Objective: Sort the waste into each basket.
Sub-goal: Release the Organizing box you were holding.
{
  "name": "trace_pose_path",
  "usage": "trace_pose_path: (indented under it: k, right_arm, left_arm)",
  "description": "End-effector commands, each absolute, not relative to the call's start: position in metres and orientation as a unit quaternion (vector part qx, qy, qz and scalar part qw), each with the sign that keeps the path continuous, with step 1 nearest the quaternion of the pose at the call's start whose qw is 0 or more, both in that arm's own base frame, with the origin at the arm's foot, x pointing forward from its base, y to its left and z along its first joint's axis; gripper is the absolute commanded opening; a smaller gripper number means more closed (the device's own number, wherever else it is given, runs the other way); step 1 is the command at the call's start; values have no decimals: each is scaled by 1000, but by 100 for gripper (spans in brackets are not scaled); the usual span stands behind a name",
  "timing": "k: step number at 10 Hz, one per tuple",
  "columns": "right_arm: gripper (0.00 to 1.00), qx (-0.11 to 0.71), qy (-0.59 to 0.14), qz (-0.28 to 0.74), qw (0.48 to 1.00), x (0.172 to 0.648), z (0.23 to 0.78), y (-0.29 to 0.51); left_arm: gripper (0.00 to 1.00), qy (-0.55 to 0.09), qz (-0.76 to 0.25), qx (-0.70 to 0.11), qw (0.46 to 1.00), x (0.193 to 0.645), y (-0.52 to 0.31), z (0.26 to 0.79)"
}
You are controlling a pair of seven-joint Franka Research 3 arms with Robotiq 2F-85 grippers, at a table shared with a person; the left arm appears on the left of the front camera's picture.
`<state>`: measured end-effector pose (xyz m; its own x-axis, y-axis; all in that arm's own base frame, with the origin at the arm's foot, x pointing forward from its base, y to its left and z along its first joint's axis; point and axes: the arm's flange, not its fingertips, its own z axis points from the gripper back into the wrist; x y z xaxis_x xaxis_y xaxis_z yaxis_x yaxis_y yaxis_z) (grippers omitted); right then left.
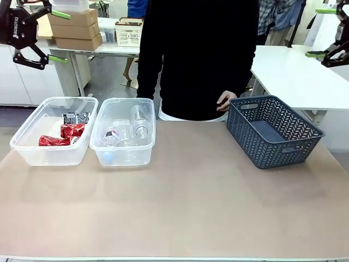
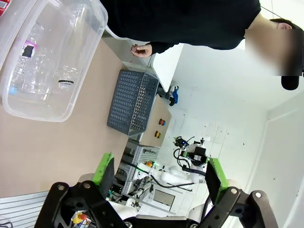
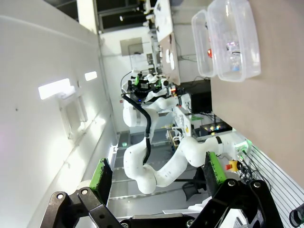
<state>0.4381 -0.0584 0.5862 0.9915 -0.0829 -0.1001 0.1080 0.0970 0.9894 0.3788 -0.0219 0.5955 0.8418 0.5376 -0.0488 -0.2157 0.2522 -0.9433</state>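
Two clear baskets stand side by side at the table's far left. The left basket [image 1: 50, 156] holds red cans [image 1: 54, 141] and a black-and-silver foil wrapper [image 1: 75, 117]. The right basket [image 1: 124, 156] holds clear bottles [image 1: 139, 123], one with a pink label [image 1: 112, 136]. My left gripper [image 1: 62, 36] hangs open high above the left basket, nothing between its fingers. My right gripper [image 1: 319, 31] hangs open high at the far right. The left wrist view looks past the open left gripper [image 2: 159, 173] to the bottle basket [image 2: 76, 97]. Beyond the open right gripper [image 3: 157, 172], both baskets [image 3: 251, 47] appear far off.
A dark blue lattice basket [image 1: 272, 131] sits empty at the table's far right. A person in black stands at the far edge, one hand [image 1: 226, 101] near that basket. The tan tabletop [image 1: 191, 207] stretches bare across the middle and front.
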Motion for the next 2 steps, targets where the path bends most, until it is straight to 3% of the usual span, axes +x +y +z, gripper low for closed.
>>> trace_pose_path:
  k: [1,2]
  right_arm:
    - [100,667,8,-53,743,436,585,-60]
    - [100,667,8,-53,743,436,585,-60]
  left_arm:
    - [100,-149,232,-565,778,379,-22,594]
    - [100,-149,232,-565,778,379,-22,594]
